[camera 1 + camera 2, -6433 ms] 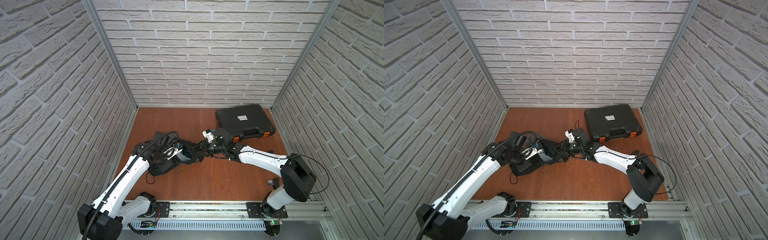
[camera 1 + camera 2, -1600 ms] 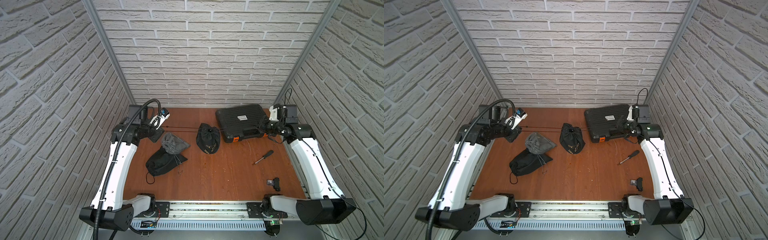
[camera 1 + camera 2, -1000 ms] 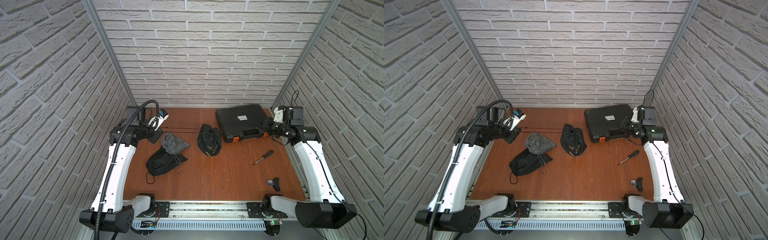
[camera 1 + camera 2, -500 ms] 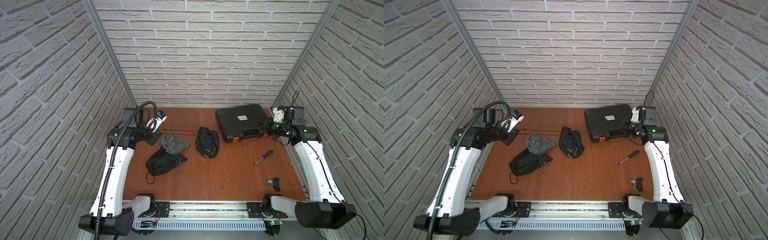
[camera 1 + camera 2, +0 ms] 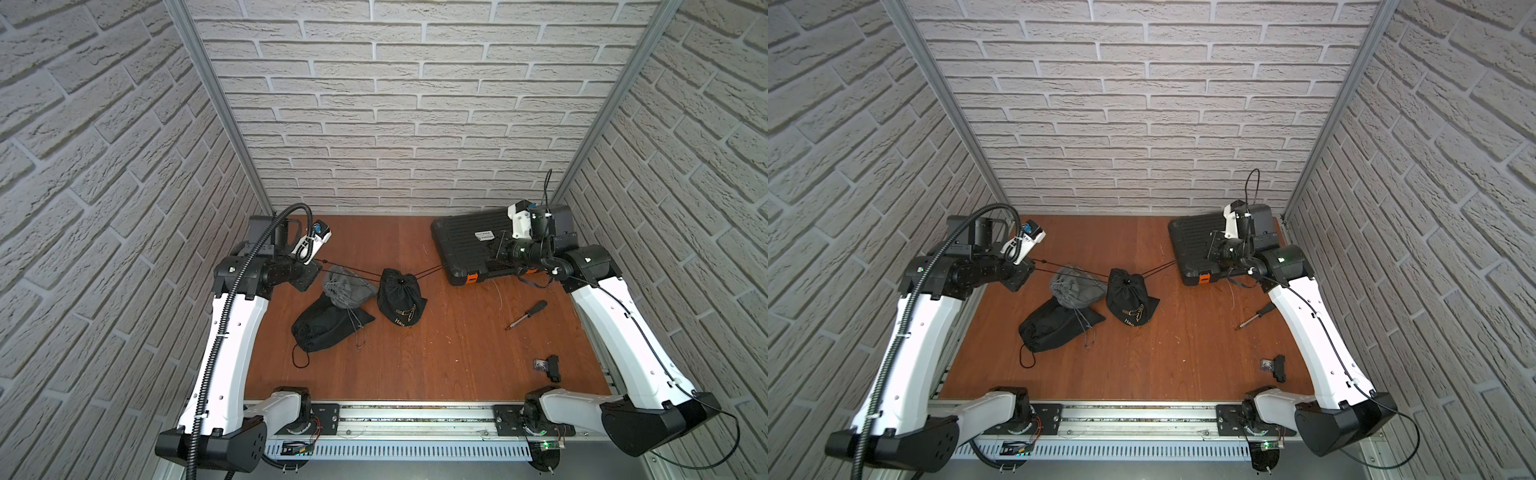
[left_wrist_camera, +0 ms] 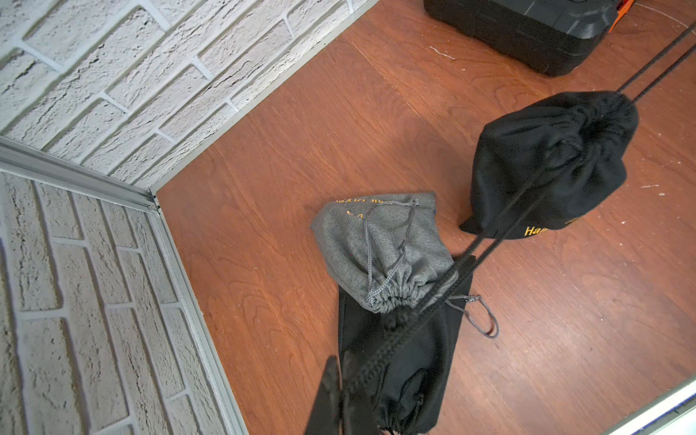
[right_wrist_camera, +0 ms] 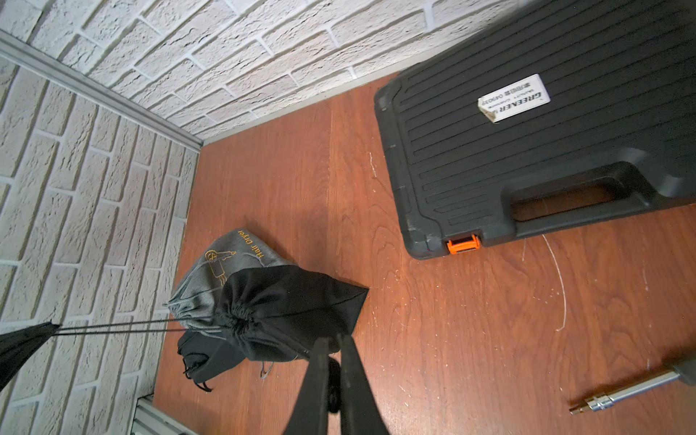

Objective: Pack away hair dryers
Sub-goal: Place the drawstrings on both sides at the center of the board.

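Both the left gripper (image 6: pixel 341 367) and the right gripper (image 7: pixel 333 341) are clamped tight on the drawstring (image 6: pixel 446 278), hauling opposite ways. That leaves the black pouch (image 5: pixel 401 297), strung midway between the fingers, cinched closed. No hair dryers show; presumably one is inside.

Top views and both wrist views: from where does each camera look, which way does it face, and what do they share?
Top views: high over the front rail, looking down on the table; both arms show, with left gripper and right gripper.
Left wrist: by the left wall, facing across the table to the black pouch; its shut jaws show, holding the cords.
Right wrist: at the right side, near the hard case, facing that pouch from the opposite side; its shut jaws show.
Shared: every view shows the black pouch and grey pouch.
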You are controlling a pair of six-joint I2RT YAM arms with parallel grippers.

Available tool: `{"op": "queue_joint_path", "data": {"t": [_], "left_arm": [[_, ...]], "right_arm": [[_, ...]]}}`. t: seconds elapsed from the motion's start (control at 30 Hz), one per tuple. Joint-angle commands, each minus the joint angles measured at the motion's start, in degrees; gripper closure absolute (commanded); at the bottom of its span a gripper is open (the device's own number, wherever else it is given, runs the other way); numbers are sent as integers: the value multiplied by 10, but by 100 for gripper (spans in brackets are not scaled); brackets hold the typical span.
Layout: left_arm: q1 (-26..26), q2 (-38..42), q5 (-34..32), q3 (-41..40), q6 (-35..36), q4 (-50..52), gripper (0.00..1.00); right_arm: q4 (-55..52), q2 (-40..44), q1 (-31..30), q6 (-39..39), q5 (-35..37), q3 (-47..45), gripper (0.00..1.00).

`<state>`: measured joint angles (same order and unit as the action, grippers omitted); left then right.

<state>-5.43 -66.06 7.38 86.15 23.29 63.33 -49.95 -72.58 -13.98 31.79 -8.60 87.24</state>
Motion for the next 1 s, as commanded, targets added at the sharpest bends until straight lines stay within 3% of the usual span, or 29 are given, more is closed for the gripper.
{"op": "queue_joint_path", "data": {"t": [0.0, 0.27, 0.53, 0.87, 0.9, 0.97], "left_arm": [[-8, 5, -29, 20, -12, -8, 100], [-30, 5, -36, -5, -27, -18, 100], [-57, 13, -19, -59, -54, -18, 100], [-107, -14, -44, -101, -37, -18, 100], [-118, -25, -49, -94, -24, -10, 97], [-132, -56, -53, -61, -4, 17, 80]], "right_arm": [[33, -6, -33, 7, 50, 26, 97], [79, -62, -142, 29, 56, 18, 97], [129, -170, -247, 48, 52, 28, 97], [166, -299, -307, 67, 8, 73, 95], [165, -310, -309, 69, 1, 79, 92], [153, -328, -310, 65, -14, 97, 86]]}}
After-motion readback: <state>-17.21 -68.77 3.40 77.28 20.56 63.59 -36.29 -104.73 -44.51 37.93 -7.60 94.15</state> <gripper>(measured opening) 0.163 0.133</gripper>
